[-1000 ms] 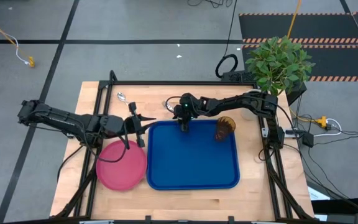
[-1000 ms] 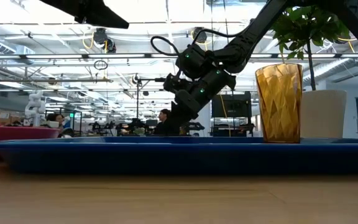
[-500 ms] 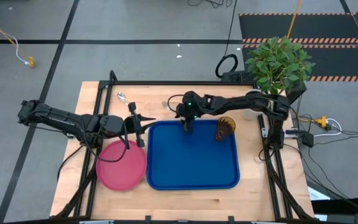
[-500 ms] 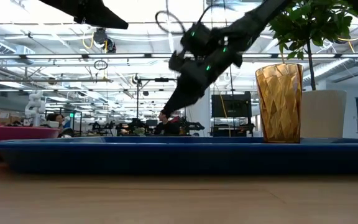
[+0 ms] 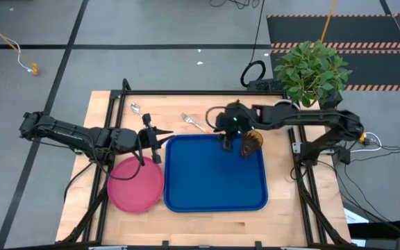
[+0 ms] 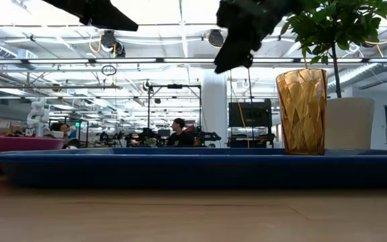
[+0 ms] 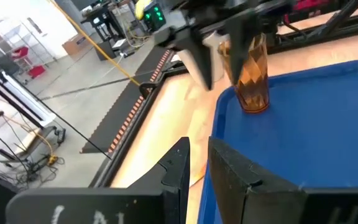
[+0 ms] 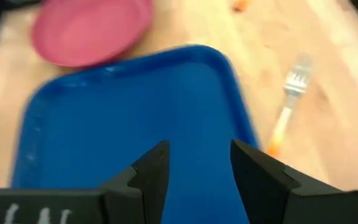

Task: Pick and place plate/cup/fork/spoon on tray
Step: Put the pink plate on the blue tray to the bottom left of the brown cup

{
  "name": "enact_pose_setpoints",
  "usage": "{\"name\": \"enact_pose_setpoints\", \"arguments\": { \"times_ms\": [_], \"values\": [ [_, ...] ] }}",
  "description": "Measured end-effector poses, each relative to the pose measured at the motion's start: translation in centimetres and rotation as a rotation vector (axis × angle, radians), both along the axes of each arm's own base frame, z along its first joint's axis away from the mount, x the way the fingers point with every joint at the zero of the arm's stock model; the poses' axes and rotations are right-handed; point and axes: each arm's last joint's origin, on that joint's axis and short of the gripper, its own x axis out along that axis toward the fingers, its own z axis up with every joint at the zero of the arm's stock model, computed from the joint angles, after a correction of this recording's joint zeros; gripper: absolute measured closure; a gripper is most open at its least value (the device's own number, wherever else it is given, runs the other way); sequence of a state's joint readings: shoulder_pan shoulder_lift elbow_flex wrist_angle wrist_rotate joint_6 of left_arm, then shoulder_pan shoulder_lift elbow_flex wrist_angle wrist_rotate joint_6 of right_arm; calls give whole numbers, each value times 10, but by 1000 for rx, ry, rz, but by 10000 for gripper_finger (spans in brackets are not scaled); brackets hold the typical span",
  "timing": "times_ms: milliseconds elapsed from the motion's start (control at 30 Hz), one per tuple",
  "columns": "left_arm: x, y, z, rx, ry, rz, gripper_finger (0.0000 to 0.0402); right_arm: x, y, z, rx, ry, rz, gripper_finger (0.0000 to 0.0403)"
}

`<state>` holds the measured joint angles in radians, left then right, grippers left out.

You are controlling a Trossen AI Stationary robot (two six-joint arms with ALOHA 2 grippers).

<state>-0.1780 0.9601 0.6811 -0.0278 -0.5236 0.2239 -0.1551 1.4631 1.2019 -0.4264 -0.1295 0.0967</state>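
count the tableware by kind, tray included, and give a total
plate: 1
cup: 1
fork: 1
spoon: 1
tray: 1
total: 5

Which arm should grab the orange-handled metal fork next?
Right, probably. The right gripper hangs open over the large blue plastic tray's far edge, beside the amber ribbed cup, with the orange-handled metal fork lying on the wood just behind that edge. The left gripper sits nearer the round pink-red plate.
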Motion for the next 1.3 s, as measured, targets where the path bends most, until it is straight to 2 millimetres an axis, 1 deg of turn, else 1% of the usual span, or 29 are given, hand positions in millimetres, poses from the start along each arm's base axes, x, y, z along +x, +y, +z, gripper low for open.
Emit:
{"name": "enact_pose_setpoints", "arguments": {
  "times_ms": [100, 200, 267, 367, 467, 533, 600, 667, 800, 900, 1000, 1067, 1167, 1300],
  "values": [
    [-1, -1, -3, -14, 34, -11, 339, -4, 17, -8, 32, -73, 20, 243],
    [-5, -1, -7, -41, 142, -13, 339, -6, 31, -22, 53, -133, 46, 243],
    [-8, 0, -8, -85, 187, 11, 339, -6, 38, -29, 50, -167, 70, 243],
    [-13, 2, -7, -167, 228, 93, 339, -4, 45, -30, 18, -252, 117, 243],
    [-19, 5, -5, -265, 243, 222, 339, -1, 49, -25, -31, -329, 163, 243],
    [-24, 6, -9, -302, 303, 266, 339, 1, 52, -20, -72, -388, 196, 243],
    [-29, 5, -10, -375, 360, 282, 339, 3, 54, -15, -109, -446, 222, 243],
    [-33, 2, -11, -477, 409, 259, 339, 4, 57, -11, -139, -494, 245, 243],
    [-36, -9, -15, -678, 519, 124, 339, 3, 64, -2, -200, -575, 320, 243],
    [-37, -17, -16, -807, 569, 61, 339, -2, 65, 12, -268, -654, 345, 243],
    [-39, -24, -16, -935, 610, 45, 339, -11, 64, 27, -309, -725, 344, 243],
    [-37, -30, -19, -1006, 626, 85, 339, -17, 63, 35, -321, -752, 326, 243],
    [-32, -44, -24, -1076, 663, 102, 339, -23, 62, 40, -309, -745, 308, 243],
    [-17, -74, -34, -1153, 699, 22, 339, -26, 62, 39, -279, -716, 301, 243]
  ]
}}
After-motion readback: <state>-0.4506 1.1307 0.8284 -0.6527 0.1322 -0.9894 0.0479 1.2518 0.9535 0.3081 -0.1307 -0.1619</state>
